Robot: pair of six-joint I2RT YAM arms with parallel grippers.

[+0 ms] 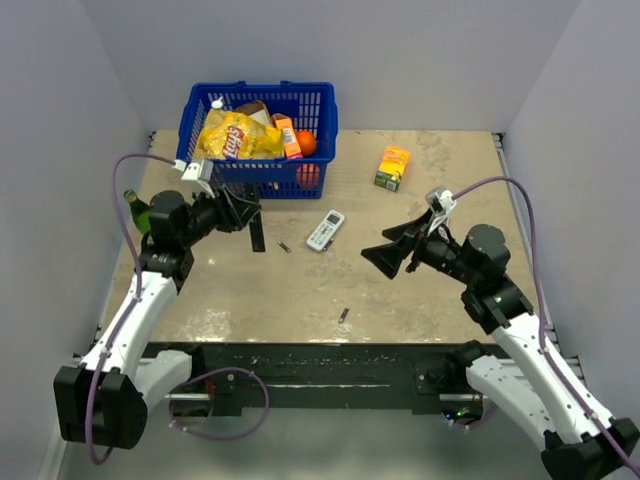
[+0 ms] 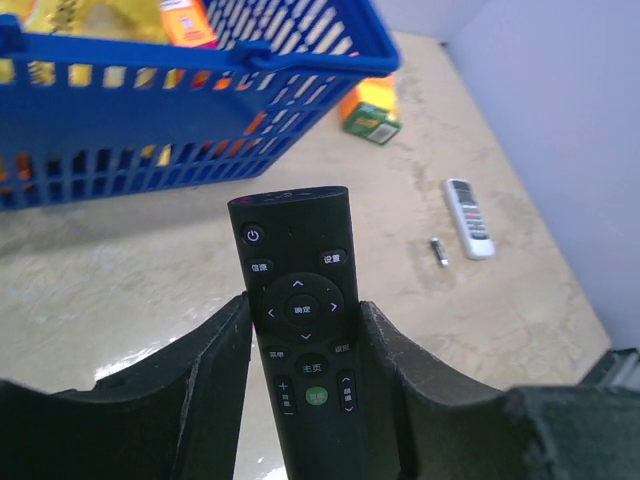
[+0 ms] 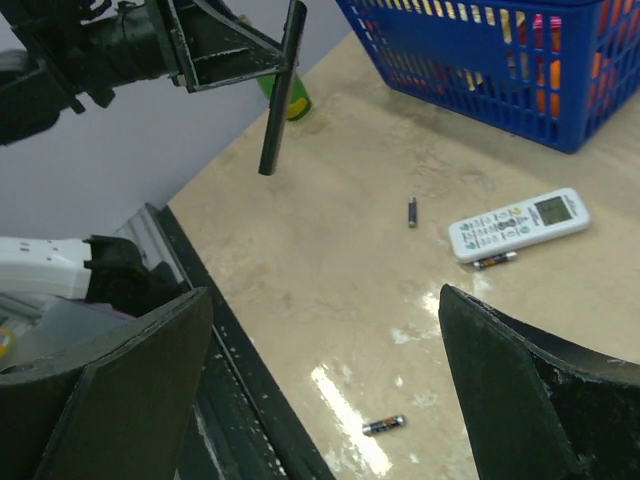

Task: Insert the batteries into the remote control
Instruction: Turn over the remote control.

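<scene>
The remote control (image 1: 258, 234) hangs over the left part of the table (image 1: 430, 300), in front of the blue basket (image 1: 262, 92). Its long axis is steep and slightly tilted, with the power-button end pointing up. The left gripper (image 1: 251, 216) pinches its sides, forearm reaching rightward. The right gripper (image 1: 386, 252) hovers mid-table, aimed left, fingers spread wide and empty. The batteries (image 1: 284, 246) lie loose on the table, one touching the white remote (image 1: 325, 230).

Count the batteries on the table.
3. One battery alone on the open table, one right beside the white remote, one near the table's front edge. Others could be hidden.
</scene>
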